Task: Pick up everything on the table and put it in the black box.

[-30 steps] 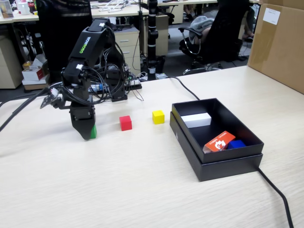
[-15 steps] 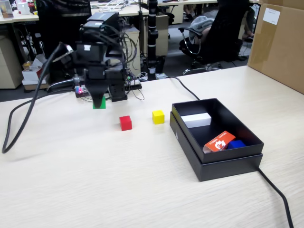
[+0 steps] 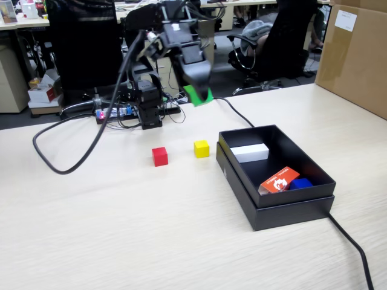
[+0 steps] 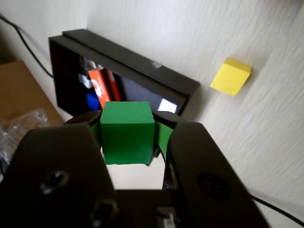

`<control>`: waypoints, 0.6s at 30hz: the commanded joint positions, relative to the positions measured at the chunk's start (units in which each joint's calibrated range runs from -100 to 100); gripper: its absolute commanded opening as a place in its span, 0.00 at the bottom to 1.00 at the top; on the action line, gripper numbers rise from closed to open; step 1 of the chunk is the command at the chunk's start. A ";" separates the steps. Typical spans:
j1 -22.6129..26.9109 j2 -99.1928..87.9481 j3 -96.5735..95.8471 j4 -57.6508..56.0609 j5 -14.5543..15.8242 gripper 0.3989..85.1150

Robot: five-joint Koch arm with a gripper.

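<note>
My claw [image 3: 201, 95] is hanging in the air above the desk [image 3: 121, 229], pinching the green cube [image 3: 198, 95] between its two jaws. In the wrist view the green cube [image 4: 127, 132] is sitting squarely between the jaws, one on each flank of it, with the claw [image 4: 127, 137] pressing on both sides and the desk showing pale beneath the cube.

In the fixed view the black box [image 3: 284, 208] is lying on the desk below the claw and to its right, well apart from it. In the wrist view the black box [image 4: 142, 61] is appearing beyond the held cube, its near wall just behind the cube's top edge.

The box is holding a white block [image 3: 250, 152], an orange packet [image 3: 279, 179] and a small blue object [image 3: 300, 183] touching the packet's right end.

The yellow cube [image 3: 201, 148] is resting on the desk almost directly below the claw in the fixed view, just beside the box's left wall; in the wrist view the yellow cube [image 4: 231, 76] is lying to the upper right of the claw. The red cube [image 3: 159, 156] is resting below the claw and to its left, near the yellow cube.
</note>
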 commanded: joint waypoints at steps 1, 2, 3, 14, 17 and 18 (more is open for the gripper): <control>1.27 4.34 7.55 1.51 1.03 0.03; 2.49 14.21 10.00 5.49 1.27 0.03; 2.78 19.83 10.82 7.39 1.27 0.03; 3.71 44.85 19.61 13.87 2.39 0.04; 4.05 47.26 19.70 13.87 3.08 0.04; 4.05 48.63 19.34 13.87 3.13 0.11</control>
